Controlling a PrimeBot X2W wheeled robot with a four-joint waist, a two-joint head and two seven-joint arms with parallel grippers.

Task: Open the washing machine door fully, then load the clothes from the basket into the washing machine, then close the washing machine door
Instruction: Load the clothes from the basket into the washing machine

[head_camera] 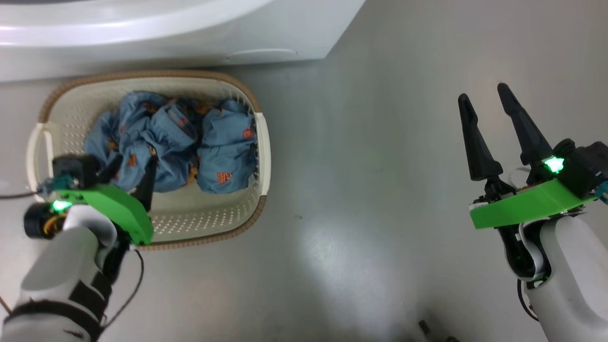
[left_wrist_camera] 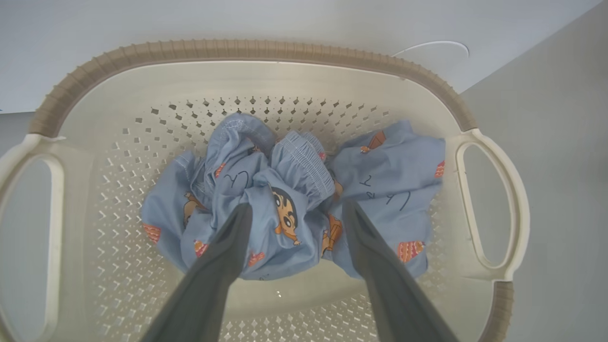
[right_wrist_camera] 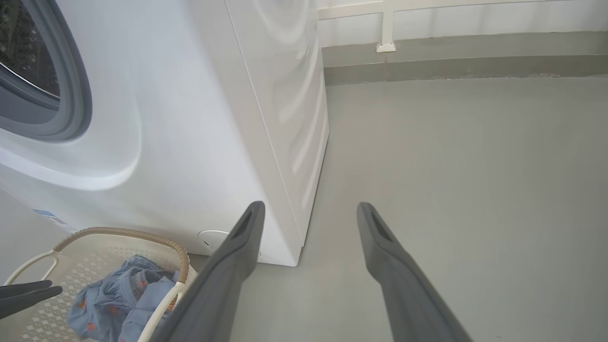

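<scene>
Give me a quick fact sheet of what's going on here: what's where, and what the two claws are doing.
Basket: on the floor, in front of the washing machine
Clothes: bunched light blue printed fabric, in the basket
Left gripper: open, lowered over the clothes, nothing gripped yet
Right gripper: open, empty, over bare floor off to the side
Machine opening: grey seal and drum visible

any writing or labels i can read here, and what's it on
Nothing reads clearly enough to quote.
On the clothes: black handwritten-style marks printed among the cartoon figures, not legible as words.
On the label low on the front of the washing machine: blue and white, too small and blurred to read.
</scene>
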